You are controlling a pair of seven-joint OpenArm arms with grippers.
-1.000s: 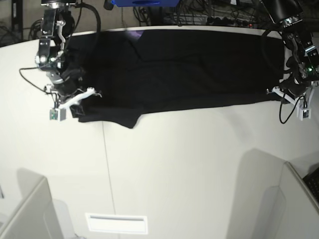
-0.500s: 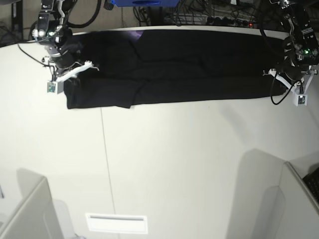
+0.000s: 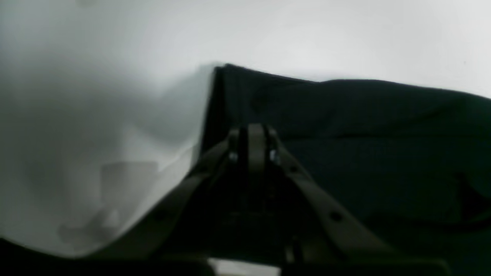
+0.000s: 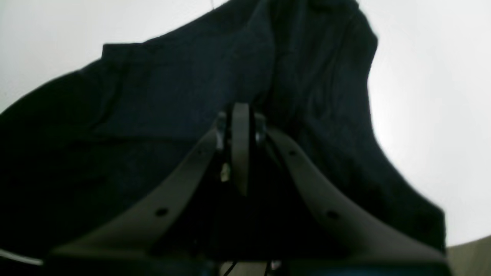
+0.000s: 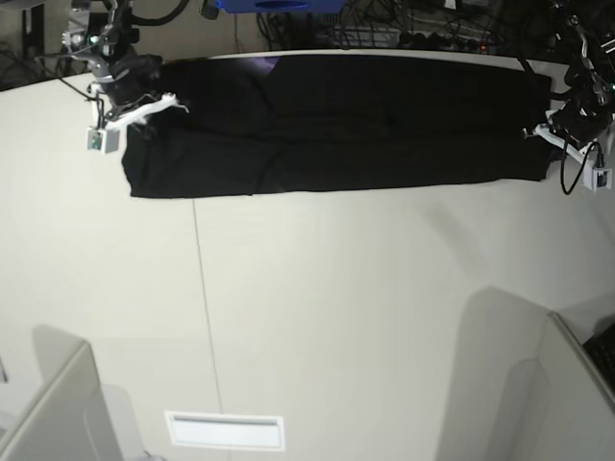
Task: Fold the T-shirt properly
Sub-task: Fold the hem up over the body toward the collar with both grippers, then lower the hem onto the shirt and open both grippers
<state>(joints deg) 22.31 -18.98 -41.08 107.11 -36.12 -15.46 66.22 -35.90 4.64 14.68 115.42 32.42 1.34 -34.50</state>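
The black T-shirt lies as a long flat band along the far side of the white table, plain side up with no print showing. At the band's left end my right gripper is shut on the cloth. My left gripper is shut on the cloth at the right end. In the left wrist view the fingertips press together over dark T-shirt fabric near a corner. The right wrist view shows the shut gripper over bunched T-shirt cloth.
A thin seam runs down the table. A white label sits near the front edge. Grey partitions stand at the front left and front right. Cables and a blue object lie beyond the far edge.
Both grippers have moved toward the far edge of the table, taking the shirt's ends with them. The shirt's near edge has drawn back and now runs straighter.
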